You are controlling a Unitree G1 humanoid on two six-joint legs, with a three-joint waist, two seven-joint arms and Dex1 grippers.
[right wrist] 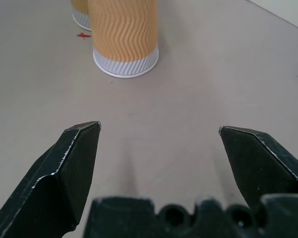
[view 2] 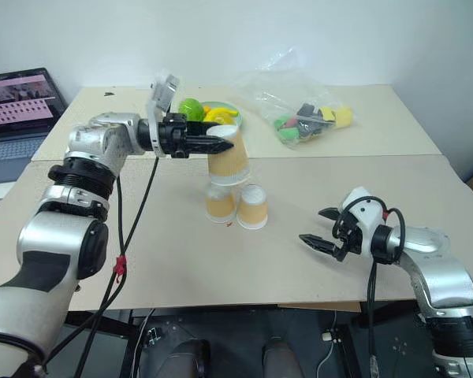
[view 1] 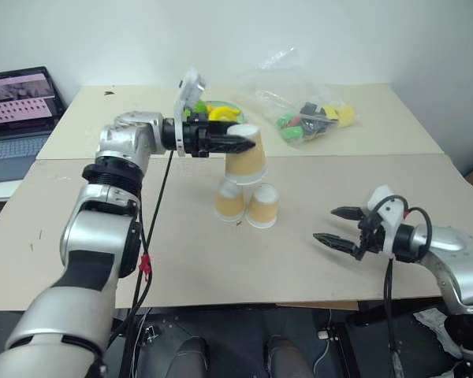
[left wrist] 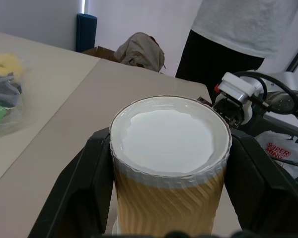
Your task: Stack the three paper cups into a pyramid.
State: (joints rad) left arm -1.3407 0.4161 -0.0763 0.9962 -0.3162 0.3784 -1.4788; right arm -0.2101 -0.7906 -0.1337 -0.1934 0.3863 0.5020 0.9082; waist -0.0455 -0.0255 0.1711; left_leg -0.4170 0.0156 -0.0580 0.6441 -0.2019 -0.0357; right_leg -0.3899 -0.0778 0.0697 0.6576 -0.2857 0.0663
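Fingers of the left gripper [view 1: 235,142] clamp the third cup [view 1: 247,156], upside down above the two base cups [view 1: 247,205]; beside those, the right gripper [view 1: 337,226] gapes wide, empty.

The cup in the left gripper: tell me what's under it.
The held cup, upside down in the left gripper, hangs above two upside-down cups standing side by side on the table. Whether it already rests on them cannot be seen.
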